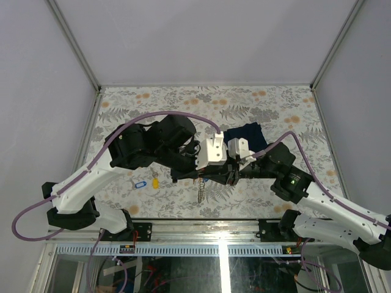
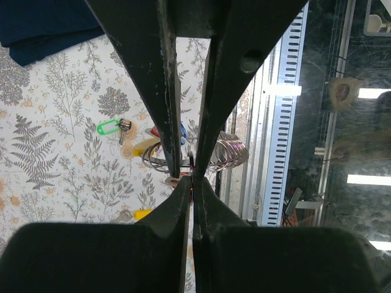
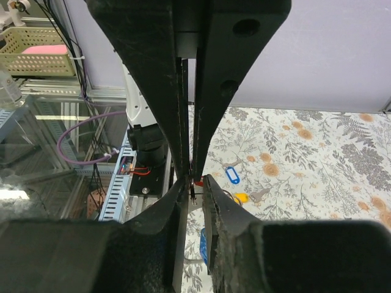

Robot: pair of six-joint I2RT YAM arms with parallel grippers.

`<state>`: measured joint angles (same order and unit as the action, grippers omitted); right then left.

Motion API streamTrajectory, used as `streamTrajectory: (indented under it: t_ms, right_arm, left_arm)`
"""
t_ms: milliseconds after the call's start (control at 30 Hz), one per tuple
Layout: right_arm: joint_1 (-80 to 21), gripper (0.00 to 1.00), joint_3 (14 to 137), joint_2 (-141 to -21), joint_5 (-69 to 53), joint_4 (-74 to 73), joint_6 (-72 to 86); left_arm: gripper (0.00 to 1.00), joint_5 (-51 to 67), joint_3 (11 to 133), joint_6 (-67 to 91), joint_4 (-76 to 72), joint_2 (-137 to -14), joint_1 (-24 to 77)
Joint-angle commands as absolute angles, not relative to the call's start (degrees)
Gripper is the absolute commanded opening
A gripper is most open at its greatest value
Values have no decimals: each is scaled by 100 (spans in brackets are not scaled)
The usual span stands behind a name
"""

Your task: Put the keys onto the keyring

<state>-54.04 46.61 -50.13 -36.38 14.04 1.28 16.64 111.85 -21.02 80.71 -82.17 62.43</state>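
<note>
The left pincer, pressed together on the keyring above the tabletop's near edge, meets the barely parted right pincer, whose grip is unclear, while loose keys lie leftward, nearer the left arm.

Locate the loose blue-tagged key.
Top view: the blue-tagged key lies on the left half of the table near the front edge, just left of the yellow-tagged key and right of the left arm.

Open room on the far table (bar navy cloth)
</note>
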Motion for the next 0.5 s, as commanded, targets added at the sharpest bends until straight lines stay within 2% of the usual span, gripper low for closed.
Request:
streamTrajectory:
  t_ms: [0, 133, 233, 467]
  right_arm:
    - [-5397, 18, 4809, -5062, -3780, 1697, 147]
    - [-5397, 1, 4859, -5069, -3809, 1651, 142]
    - [-5401, 0, 4891, -5018, -3783, 1568, 98]
    - [-5401, 0, 4978, -4723, -3659, 1676, 212]
  left_arm:
    - [0, 1688, 11367, -2195, 8034, -8167, 6306]
    - [0, 1681, 11356, -2197, 7989, -8149, 6317]
    - [1, 1714, 11303, -2201, 7854, -8057, 6316]
    - [19, 2041, 10546, -2215, 6767, -7231, 6315]
